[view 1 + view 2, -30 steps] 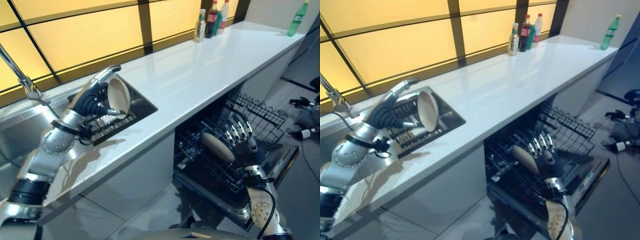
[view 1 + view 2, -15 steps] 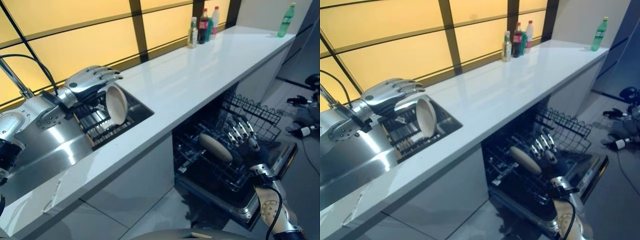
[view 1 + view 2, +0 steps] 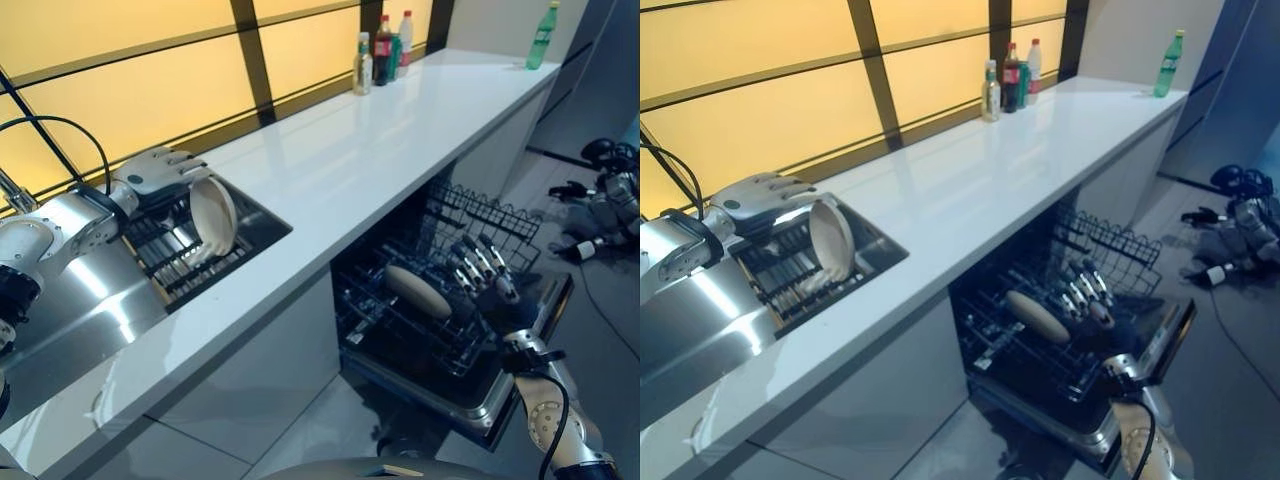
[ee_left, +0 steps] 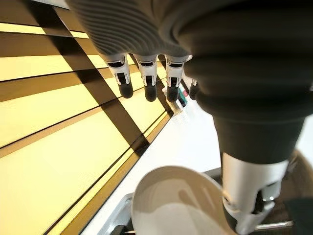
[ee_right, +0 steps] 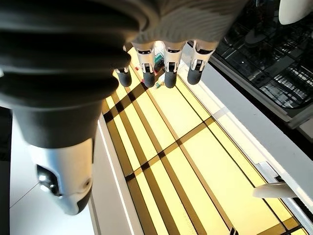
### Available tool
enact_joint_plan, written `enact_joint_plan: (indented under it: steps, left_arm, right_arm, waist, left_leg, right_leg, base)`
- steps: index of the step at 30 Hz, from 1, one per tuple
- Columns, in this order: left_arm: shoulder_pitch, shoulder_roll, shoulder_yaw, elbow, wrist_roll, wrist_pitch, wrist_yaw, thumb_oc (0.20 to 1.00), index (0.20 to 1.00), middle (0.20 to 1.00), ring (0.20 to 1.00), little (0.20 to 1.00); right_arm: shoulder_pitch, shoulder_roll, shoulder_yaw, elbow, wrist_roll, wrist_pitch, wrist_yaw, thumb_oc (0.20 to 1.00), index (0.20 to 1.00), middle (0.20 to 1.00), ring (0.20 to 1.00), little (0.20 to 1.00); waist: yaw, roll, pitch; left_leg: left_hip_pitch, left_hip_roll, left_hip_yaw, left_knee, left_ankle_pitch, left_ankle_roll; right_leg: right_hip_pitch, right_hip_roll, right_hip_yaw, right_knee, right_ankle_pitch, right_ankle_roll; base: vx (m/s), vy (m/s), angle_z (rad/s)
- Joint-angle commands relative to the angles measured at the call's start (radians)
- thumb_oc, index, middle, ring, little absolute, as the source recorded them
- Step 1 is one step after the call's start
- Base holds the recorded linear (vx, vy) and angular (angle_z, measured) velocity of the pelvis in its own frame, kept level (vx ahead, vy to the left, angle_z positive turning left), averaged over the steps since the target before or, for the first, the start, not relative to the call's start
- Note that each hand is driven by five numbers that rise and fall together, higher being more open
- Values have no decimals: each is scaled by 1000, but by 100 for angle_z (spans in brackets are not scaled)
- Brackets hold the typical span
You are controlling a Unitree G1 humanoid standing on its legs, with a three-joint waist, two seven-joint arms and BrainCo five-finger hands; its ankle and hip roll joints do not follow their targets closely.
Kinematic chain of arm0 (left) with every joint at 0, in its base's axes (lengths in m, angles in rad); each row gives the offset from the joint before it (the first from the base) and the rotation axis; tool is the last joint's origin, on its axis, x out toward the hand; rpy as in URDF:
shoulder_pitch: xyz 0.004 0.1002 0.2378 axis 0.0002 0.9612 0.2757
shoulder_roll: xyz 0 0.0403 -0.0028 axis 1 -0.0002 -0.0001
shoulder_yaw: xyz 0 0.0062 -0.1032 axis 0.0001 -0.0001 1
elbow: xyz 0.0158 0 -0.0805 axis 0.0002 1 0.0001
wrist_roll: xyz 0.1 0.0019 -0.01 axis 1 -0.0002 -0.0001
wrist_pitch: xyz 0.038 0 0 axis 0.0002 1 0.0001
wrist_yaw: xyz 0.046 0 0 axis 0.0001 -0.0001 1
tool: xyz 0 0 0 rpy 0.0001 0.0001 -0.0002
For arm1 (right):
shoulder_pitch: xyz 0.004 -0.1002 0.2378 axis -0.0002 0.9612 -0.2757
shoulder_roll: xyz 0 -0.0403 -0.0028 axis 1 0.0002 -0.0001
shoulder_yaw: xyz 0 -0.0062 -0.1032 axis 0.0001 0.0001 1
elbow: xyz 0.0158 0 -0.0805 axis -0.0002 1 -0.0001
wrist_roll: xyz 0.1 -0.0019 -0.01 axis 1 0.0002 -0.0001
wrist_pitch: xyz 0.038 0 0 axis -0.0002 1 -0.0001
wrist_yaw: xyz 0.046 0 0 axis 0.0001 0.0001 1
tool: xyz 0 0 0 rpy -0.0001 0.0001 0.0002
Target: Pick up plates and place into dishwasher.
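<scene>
Plates are split between two spots right now: one cream plate (image 3: pixel 212 213) stands on edge in the dark rack (image 3: pixel 165 262) inside the sink (image 3: pixel 100 290), and another plate (image 3: pixel 418 290) lies in the dishwasher's lower rack (image 3: pixel 400 325), just beside the right robot hand (image 3: pixel 480 280). What's changed over the last second is the left robot hand (image 3: pixel 155 170): a second ago it was open beside the sink plate, fingers pointing up and thumb near the plate, and now it sits flat above the rim with the fingers straight and relaxed, holding nothing (the left wrist view shows the plate below the fingertips, not pinched). The right robot hand has barely moved, fingers extended upward next to the loaded plate, empty too as far as I can tell. The whole view has also swung a bit, so that's the head moving, not the counter (image 3: pixel 380 150). My read: the sink plate isn't grabbed yet and still needs a proper grasp before it goes anywhere.
</scene>
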State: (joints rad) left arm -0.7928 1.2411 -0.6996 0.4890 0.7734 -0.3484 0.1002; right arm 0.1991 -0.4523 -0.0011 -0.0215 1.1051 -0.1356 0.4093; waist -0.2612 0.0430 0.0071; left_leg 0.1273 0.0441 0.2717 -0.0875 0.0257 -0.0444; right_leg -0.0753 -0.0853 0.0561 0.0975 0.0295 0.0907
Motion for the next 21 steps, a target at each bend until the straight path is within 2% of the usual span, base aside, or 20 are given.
enact_joint_plan:
  steps: [1, 5, 11, 16, 21]
  left_arm:
    - [-80, 46, 28, 39, 25, 53, 69, 1000, 1000, 1000, 1000, 1000]
    - [-47, 32, 49, 59, 58, 46, 137, 1000, 1000, 1000, 1000, 1000]
    - [20, 12, 81, 113, 137, 43, 169, 1000, 1000, 1000, 1000, 1000]
    - [67, 6, 100, 133, 223, 75, 209, 1000, 1000, 1000, 1000, 1000]
    - [116, -14, 112, 125, 205, 111, 218, 1000, 1000, 1000, 1000, 1000]
  right_arm:
    - [-34, -43, -32, -60, 50, -14, 28, 1000, 1000, 1000, 1000, 1000]
    - [-23, -47, -47, -55, 51, -14, 25, 1000, 1000, 1000, 1000, 1000]
    - [-10, -58, -84, -58, 53, -3, 30, 1000, 1000, 1000, 1000, 1000]
    - [15, -64, -91, -59, 55, 2, 41, 1000, 1000, 1000, 1000, 1000]
    - [31, -84, -95, -63, 77, 9, 43, 1000, 1000, 1000, 1000, 1000]
  waist:
    - [-23, -12, 17]
    - [-28, -11, 13]
    - [-39, -6, 13]
    - [-46, -5, 12]
    - [-49, -7, 16]
  left_leg:
    - [-53, -51, -29, 66, -60, 97]
    - [-52, -44, -25, 57, -54, 91]
    - [-48, -31, -26, 55, -49, 81]
    - [-45, -16, -15, 61, -44, 71]
    - [-51, -5, -24, 72, -39, 62]
  right_leg:
    - [-26, 35, 12, 55, 39, 39]
    - [-21, 43, 11, 41, 29, 32]
    - [-9, 51, 5, 30, 15, 21]
    - [2, 58, -4, 21, 3, 14]
    - [9, 66, -5, 15, -10, 4]
  base:
    - [73, -35, -2]
    - [75, -42, -2]
    - [64, -37, -1]
    - [69, -43, -4]
    - [59, -31, -5]
